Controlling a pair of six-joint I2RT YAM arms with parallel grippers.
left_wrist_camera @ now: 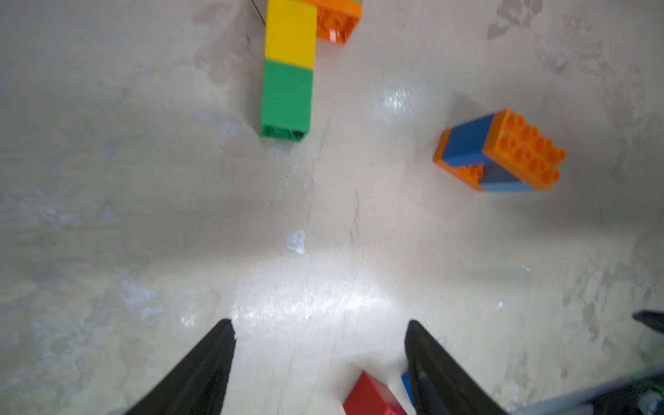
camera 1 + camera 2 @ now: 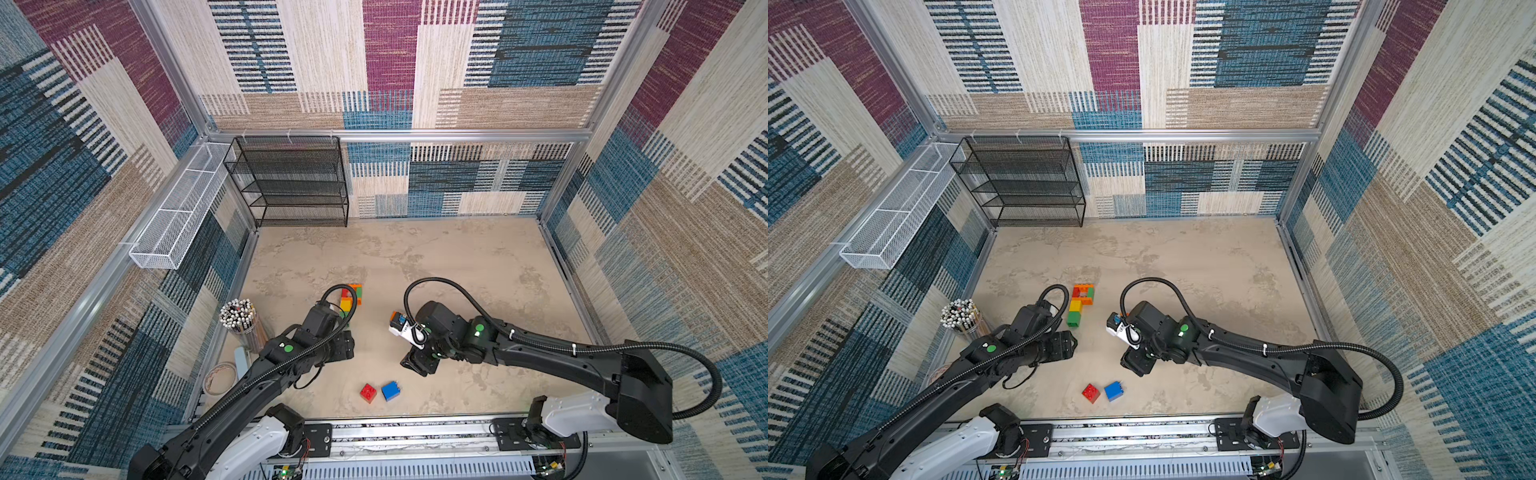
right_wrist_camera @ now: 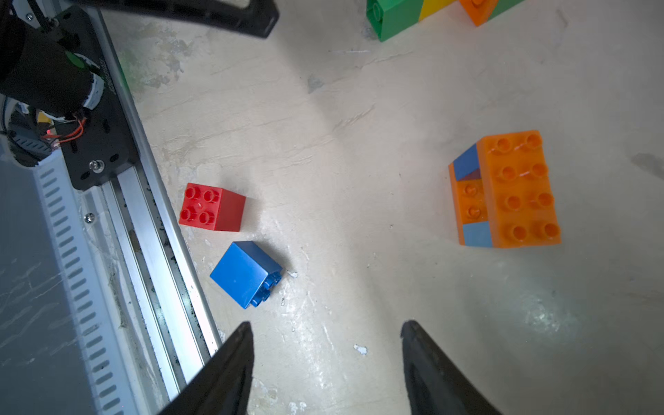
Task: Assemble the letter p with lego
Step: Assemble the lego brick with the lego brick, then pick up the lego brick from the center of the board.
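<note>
A lego column of orange, red, yellow and green bricks [image 2: 1079,305] lies flat on the table, partly behind my left arm in a top view [image 2: 353,296]. Its green end [image 1: 285,97] shows in the left wrist view. A separate orange and blue block [image 3: 510,190] [image 1: 503,151] lies beside my right wrist [image 2: 1115,321]. A loose red brick [image 2: 368,392] [image 3: 212,206] and a blue brick [image 2: 390,390] [image 3: 246,273] sit near the front rail. My left gripper [image 1: 319,325] is open and holds nothing. My right gripper [image 3: 325,325] is also open over bare table.
A cup of pencils [image 2: 243,320] and a tape roll [image 2: 220,376] stand at the left edge. A black mesh shelf [image 2: 291,183] and a white wire basket [image 2: 178,216] are at the back left. The metal rail [image 3: 143,215] runs along the front.
</note>
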